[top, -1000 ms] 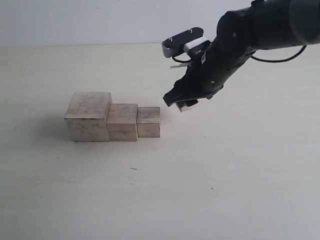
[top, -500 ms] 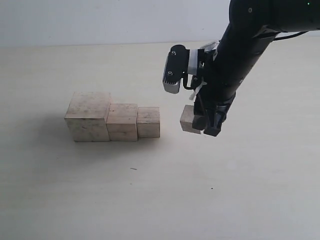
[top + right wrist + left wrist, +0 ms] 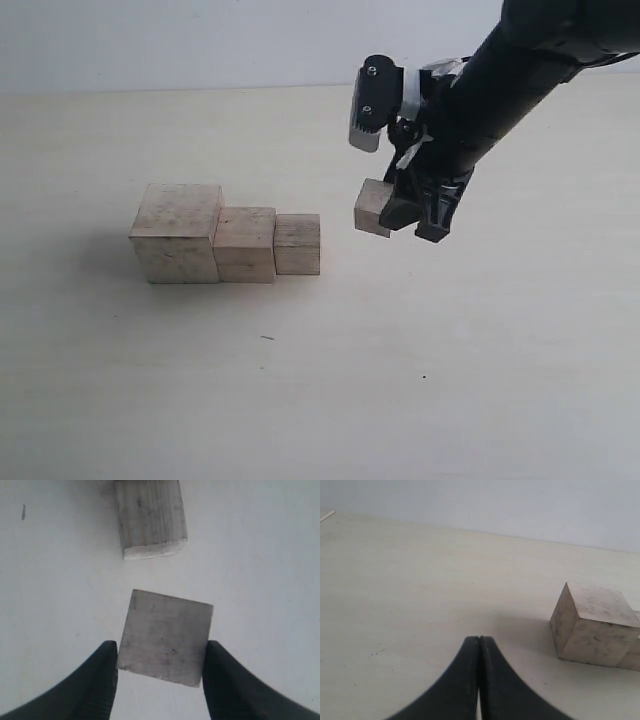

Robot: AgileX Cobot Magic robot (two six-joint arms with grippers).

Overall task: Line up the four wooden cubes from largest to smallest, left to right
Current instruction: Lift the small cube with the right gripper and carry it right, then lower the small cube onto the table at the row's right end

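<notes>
We note the right pincer (image 3: 410,222) clamped on the smallest pale wooden cube (image 3: 372,207), held tilted aloft; lowered thus, it may land askew beside the three-cube row (image 3: 245,243).

Soft, even light filled the room; the largest cube (image 3: 178,232) threw a faint shadow on the pale worktop (image 3: 300,400). The right wrist view looked washed out.

cubes (image 3: 178,230): pale beige (faint dark speckled grain) | fingers (image 3: 100,682): black | table (image 3: 300,400): cream
</notes>
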